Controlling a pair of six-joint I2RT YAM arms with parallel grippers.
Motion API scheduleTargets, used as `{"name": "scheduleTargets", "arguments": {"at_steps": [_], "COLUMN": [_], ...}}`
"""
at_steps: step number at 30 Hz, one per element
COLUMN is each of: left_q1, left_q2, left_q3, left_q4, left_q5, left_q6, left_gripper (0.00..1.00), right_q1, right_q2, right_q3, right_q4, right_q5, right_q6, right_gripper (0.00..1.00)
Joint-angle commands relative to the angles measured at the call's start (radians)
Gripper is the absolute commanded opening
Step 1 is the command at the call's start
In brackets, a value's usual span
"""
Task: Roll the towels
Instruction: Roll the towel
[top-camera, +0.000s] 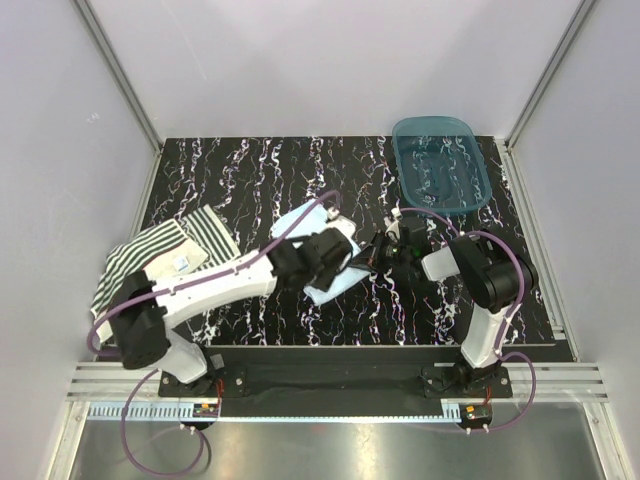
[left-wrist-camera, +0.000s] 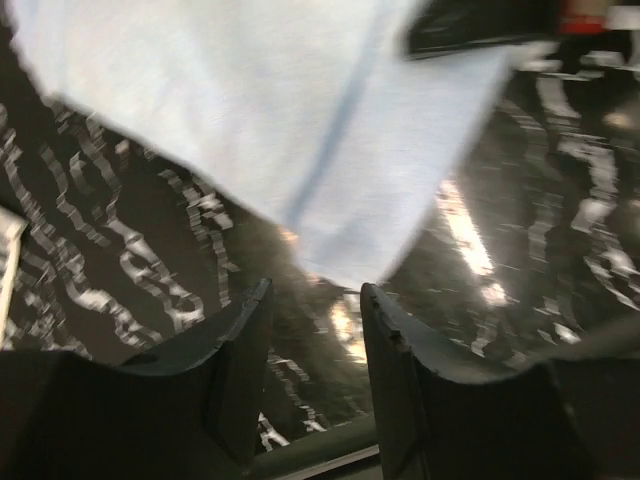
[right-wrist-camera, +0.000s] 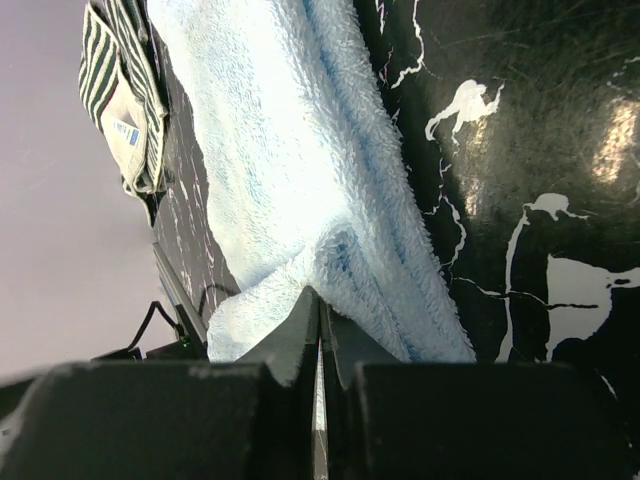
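Observation:
The light blue towel (top-camera: 298, 222) lies at the table's middle, partly hidden under my left arm. In the left wrist view the light blue towel (left-wrist-camera: 250, 100) hangs ahead of my left gripper (left-wrist-camera: 315, 290), which is open and empty, with the cloth's corner just beyond the fingertips. My right gripper (top-camera: 378, 255) is at the towel's right edge, and my left gripper is apart from it, higher up. In the right wrist view my right gripper (right-wrist-camera: 320, 295) is shut on a fold of the light blue towel (right-wrist-camera: 280, 150). The green-and-white striped towel (top-camera: 150, 255) lies crumpled at the far left and also shows in the right wrist view (right-wrist-camera: 115, 60).
A translucent teal plastic tub (top-camera: 440, 165) stands at the back right of the black marbled table (top-camera: 250, 170). White walls and metal frame posts enclose the table. A metal rail runs along the near edge by the arm bases.

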Motion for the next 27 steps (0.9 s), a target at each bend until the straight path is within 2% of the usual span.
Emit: {"name": "scheduleTargets", "arguments": {"at_steps": [1, 5, 7, 9, 10, 13, 22, 27], "left_q1": [-0.074, -0.099, -0.102, -0.102, -0.102, -0.099, -0.097, -0.047], "left_q2": [-0.042, -0.006, 0.023, 0.062, 0.086, 0.144, 0.252, 0.272], "left_q3": [-0.074, -0.161, -0.174, -0.191, -0.194, -0.189, -0.228, -0.243], "left_q4": [0.130, 0.299, 0.339, 0.370, 0.393, 0.399, 0.402, 0.417], "left_q5": [-0.030, 0.088, 0.084, 0.085, 0.085, 0.079, 0.018, 0.044], "left_q6": [0.072, 0.075, 0.067, 0.076, 0.076, 0.076, 0.075, 0.090], "left_gripper": [0.46, 0.47, 0.47, 0.51, 0.57, 0.63, 0.63, 0.61], "right_q1": [-0.007, -0.007, -0.008, -0.008, -0.007, -0.007, -0.008, -0.008], "right_q2": [0.012, -0.016, -0.020, -0.026, -0.029, -0.025, -0.019, -0.006], "right_q3": [0.014, 0.011, 0.010, 0.008, 0.007, 0.013, 0.030, 0.037], "right_q4": [-0.039, -0.071, -0.085, -0.094, -0.100, -0.112, -0.149, -0.157], "right_q5": [0.033, 0.034, 0.031, 0.031, 0.031, 0.026, 0.020, 0.013], "right_q6": [-0.020, -0.028, -0.034, -0.038, -0.040, -0.038, -0.051, -0.055], "right_gripper": [0.04, 0.04, 0.04, 0.04, 0.04, 0.04, 0.04, 0.04]}}
